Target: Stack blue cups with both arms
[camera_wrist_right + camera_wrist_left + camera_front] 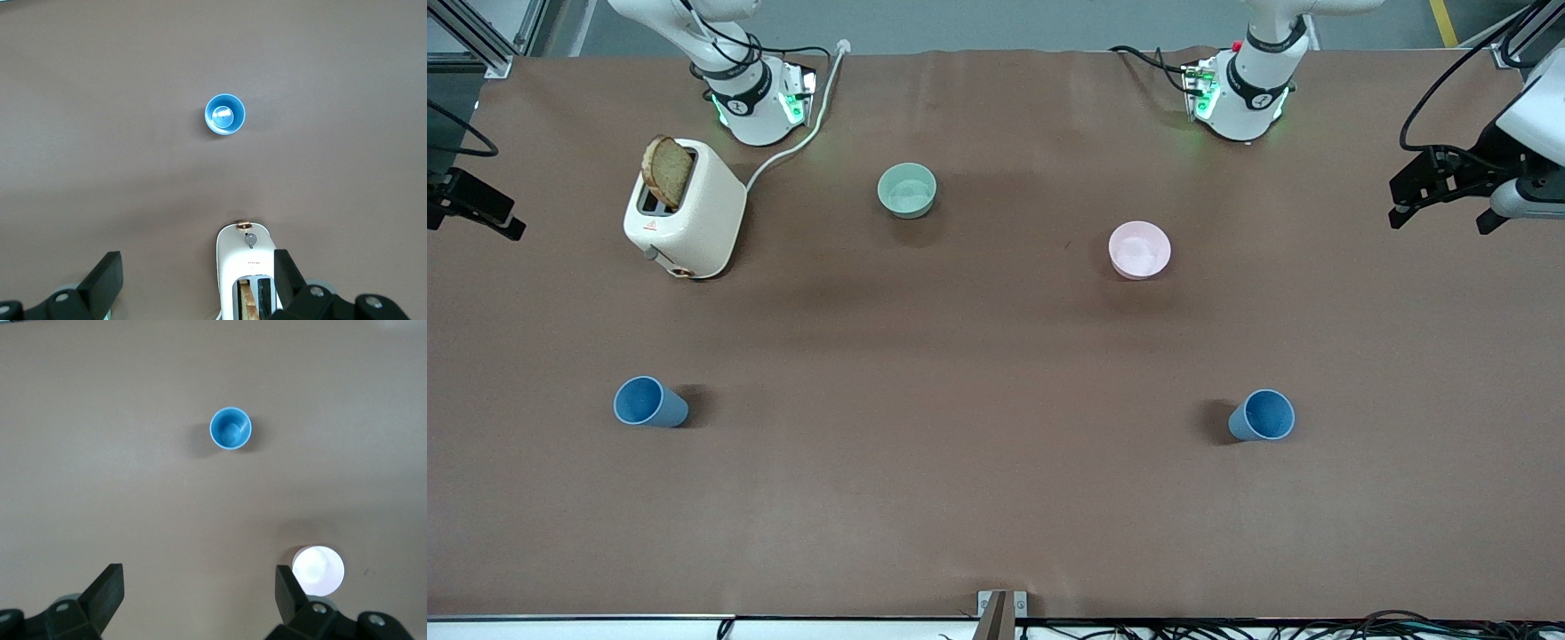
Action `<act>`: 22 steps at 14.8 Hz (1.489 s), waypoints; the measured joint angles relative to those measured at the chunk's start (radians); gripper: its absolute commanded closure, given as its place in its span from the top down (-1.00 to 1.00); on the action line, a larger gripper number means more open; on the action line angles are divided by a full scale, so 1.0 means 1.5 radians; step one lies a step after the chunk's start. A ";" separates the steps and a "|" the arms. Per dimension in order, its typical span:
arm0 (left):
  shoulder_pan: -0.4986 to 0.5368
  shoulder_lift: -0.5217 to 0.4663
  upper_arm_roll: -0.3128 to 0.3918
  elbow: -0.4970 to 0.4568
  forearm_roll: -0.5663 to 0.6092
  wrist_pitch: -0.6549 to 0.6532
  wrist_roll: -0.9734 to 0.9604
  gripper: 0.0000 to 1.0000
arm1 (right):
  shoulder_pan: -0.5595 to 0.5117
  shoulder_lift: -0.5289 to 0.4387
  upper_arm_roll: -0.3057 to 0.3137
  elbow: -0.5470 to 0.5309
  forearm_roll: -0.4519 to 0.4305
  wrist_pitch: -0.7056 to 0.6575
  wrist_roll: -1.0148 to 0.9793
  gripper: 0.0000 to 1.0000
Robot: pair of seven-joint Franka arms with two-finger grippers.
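Note:
Two blue cups stand upright and far apart on the brown table, both toward the front camera's side. One cup [649, 403] is at the right arm's end and shows in the right wrist view [225, 114]. The other cup [1263, 415] is at the left arm's end and shows in the left wrist view [231, 428]. My left gripper [200, 577] is open and empty, high over the table beside the pink bowl; it shows at the front view's edge [1440, 200]. My right gripper [197, 260] is open and empty, high over the toaster, and shows at the other edge of the front view [480, 209].
A cream toaster [685, 218] with a bread slice [668, 171] sticking out stands near the right arm's base, its cord running to the table edge. A mint-green bowl [907, 190] and a pale pink bowl [1139, 250] sit farther from the front camera than the cups.

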 measured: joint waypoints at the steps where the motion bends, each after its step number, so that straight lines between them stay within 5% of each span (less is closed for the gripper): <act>1: 0.000 0.000 0.000 0.004 0.000 -0.009 0.000 1.00 | 0.000 0.000 -0.001 0.000 0.000 0.000 0.000 1.00; 5: 0.007 0.030 0.010 0.020 0.001 -0.021 0.000 1.00 | 0.000 0.000 -0.005 0.000 0.000 0.000 0.000 1.00; 8: 0.015 0.154 0.014 0.070 0.001 0.001 0.004 1.00 | 0.001 0.000 -0.005 0.001 0.000 0.000 0.000 1.00; 15: 0.014 0.399 0.012 0.074 -0.003 0.232 0.003 0.97 | 0.002 0.018 -0.006 -0.021 0.000 0.040 0.000 1.00; 18: 0.013 0.448 0.011 0.074 -0.021 0.269 0.002 0.54 | -0.003 0.061 -0.009 -0.078 -0.002 0.147 -0.025 1.00; 22: 0.009 0.499 0.006 0.075 -0.039 0.286 0.002 -0.43 | -0.047 0.154 -0.015 -0.121 -0.003 0.272 -0.115 1.00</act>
